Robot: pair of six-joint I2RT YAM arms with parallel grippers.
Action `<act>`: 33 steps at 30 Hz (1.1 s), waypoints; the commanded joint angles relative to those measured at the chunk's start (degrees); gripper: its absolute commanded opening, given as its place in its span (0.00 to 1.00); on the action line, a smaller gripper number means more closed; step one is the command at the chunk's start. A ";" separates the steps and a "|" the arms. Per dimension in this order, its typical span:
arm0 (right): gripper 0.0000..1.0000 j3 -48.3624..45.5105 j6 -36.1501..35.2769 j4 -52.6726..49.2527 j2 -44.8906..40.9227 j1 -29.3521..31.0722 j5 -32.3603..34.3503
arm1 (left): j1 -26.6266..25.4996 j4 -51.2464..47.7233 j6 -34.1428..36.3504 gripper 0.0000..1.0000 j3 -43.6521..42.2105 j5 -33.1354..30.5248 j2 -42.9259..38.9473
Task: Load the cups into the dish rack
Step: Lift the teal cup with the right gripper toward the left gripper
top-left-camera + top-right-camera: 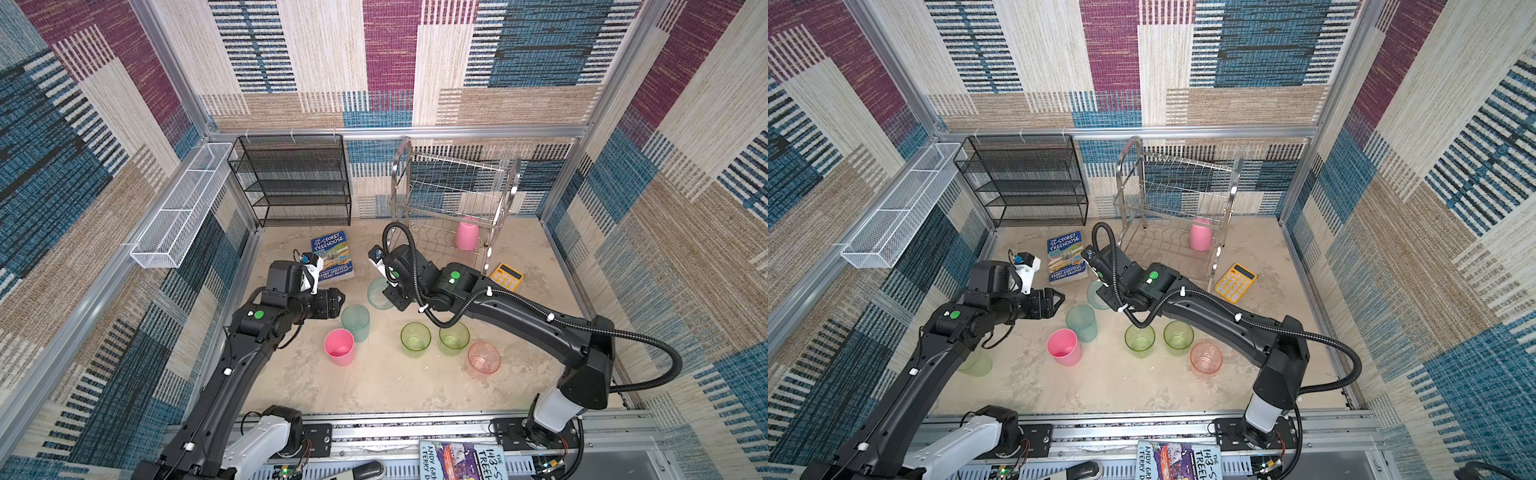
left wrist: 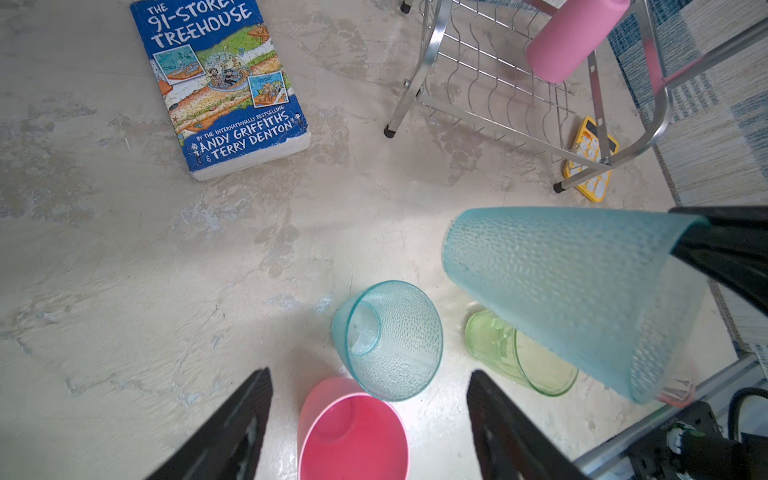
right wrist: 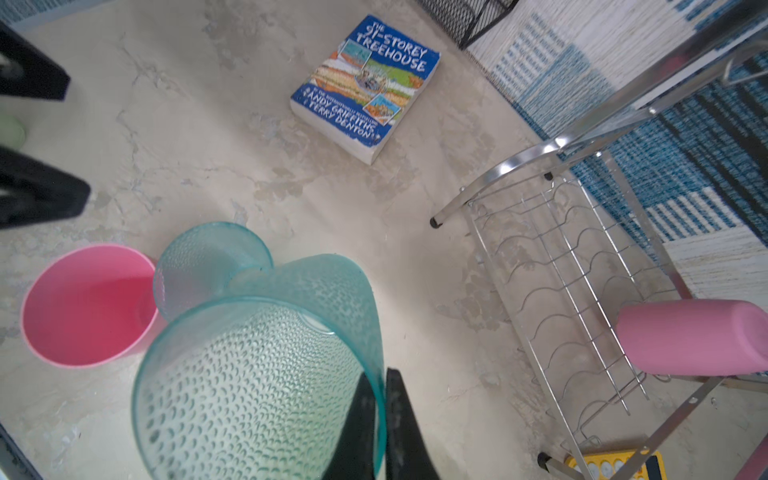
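My right gripper (image 3: 380, 415) is shut on the rim wall of a see-through teal cup (image 1: 379, 293) (image 3: 257, 386), holding it tilted above the table in front of the dish rack (image 1: 405, 158) (image 1: 1129, 153). An upturned pink cup (image 1: 467, 233) (image 3: 694, 336) sits on the rack's lower tier. My left gripper (image 1: 338, 300) (image 2: 369, 374) is open and empty, just left of a second teal cup (image 1: 355, 322) (image 2: 390, 340) standing beside a pink cup (image 1: 339, 347) (image 2: 353, 436). Two yellow-green cups (image 1: 415, 338) (image 1: 454, 337) and a salmon cup (image 1: 483, 358) stand to the right. Another yellow-green cup (image 1: 976, 361) shows behind the left arm.
A blue book (image 1: 332, 257) lies behind the left gripper. A yellow calculator (image 1: 506, 276) rests at the rack's right foot. A black mesh shelf unit (image 1: 291, 178) stands at the back wall and a white mesh basket (image 1: 183, 203) hangs on the left wall.
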 commanded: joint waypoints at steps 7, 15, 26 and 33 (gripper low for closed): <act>0.03 -6.95 3.71 19.75 -5.08 -1.64 1.92 | 0.06 3.77 -9.51 0.78 3.02 2.73 0.67; 0.04 -20.01 3.77 41.48 -10.88 -2.82 2.85 | 0.84 11.72 -27.49 0.79 6.14 7.79 3.53; 0.03 -39.36 -1.57 72.90 -16.22 -5.25 1.12 | 2.78 8.08 -46.53 0.81 15.53 7.76 10.25; 0.03 -41.81 -6.84 83.19 -12.86 -5.91 -2.66 | 4.61 9.83 -54.23 0.91 17.90 13.92 14.85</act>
